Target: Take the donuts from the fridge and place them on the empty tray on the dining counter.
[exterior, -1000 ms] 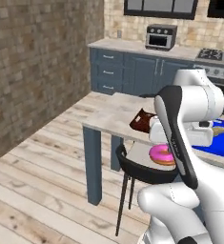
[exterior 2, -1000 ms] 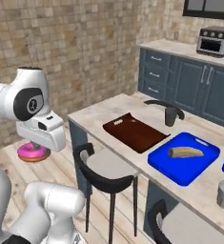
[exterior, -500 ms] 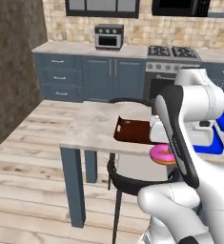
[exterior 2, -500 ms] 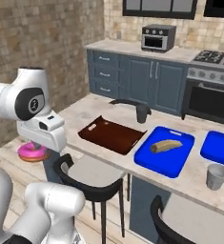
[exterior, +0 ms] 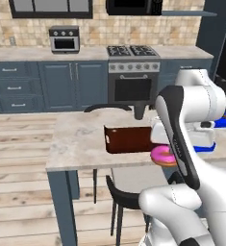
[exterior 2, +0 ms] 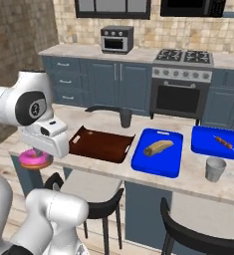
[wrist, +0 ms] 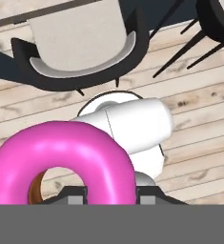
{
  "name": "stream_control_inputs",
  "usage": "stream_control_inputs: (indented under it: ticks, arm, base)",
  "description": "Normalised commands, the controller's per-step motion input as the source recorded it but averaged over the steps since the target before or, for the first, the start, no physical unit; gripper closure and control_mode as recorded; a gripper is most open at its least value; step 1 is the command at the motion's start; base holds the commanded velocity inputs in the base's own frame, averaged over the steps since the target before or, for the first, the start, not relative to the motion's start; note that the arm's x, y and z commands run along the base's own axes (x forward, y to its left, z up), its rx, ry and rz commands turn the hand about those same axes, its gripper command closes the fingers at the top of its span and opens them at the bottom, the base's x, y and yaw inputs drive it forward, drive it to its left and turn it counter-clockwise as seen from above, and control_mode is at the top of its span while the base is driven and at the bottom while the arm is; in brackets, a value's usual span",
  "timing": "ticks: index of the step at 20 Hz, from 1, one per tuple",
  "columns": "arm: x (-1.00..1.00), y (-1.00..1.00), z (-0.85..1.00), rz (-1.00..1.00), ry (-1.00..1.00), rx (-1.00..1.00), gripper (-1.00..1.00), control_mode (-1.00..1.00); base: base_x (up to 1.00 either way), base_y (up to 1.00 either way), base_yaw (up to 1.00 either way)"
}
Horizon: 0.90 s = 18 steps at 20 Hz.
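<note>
Donuts: the pink-frosted ring [wrist: 61,159] sits clamped in the gripper [wrist: 104,194], whose fingers are drawn close together on its lower edge; in the hand view a sliver of brown dough shows inside the hole, and the frosting is smooth and glossy. The left base view places this pink donut [exterior: 163,155] just below the white hand, hanging at the near edge of the dining counter [exterior: 81,141] and just right of the tray [exterior: 129,139]. From the right base view the same donut [exterior 2: 35,159] hangs off the counter's near left corner, beside the tray [exterior 2: 101,145] but not over it.

That tray is dark brown, shallow, rectangular, with a raised rim and a handle cut-out at its end. The counter top is a beige, marble-look slab on blue-grey legs.

Looking down past the donut, the hand view shows a black stool [wrist: 80,52] with a pale grey seat and a curved back, over pale wooden floor planks.

The right base view takes in two bright blue trays: the nearer [exterior 2: 158,153] carries a tan, loaf-like piece, the farther [exterior 2: 219,144] a thin skewer-like item. A grey cup [exterior 2: 215,169] stands between them near the counter's front edge, and a dark cup [exterior 2: 125,117] stands behind the brown tray.
</note>
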Motion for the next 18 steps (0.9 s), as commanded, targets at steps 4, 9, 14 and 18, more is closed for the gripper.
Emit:
stream_control_inputs:
  ticks: [4,9,14,18]
  arm:
    - [0.93,0.10,0.00,-0.27,0.03,0.00,1.00,-1.00]
    - [1.00,0.13,-0.08,-0.10,0.00,0.00,1.00,-1.00]
    - [0.96,0.00,-0.36,-0.01,0.00,0.00,1.00,-1.00]
    - [0.76,0.00,-0.58,0.00,-0.01,0.00,1.00,-1.00]
  base:
    - [0.00,0.00,0.00]
    - [0.00,0.00,0.00]
    - [0.00,0.00,0.00]
    - [0.00,0.00,0.00]
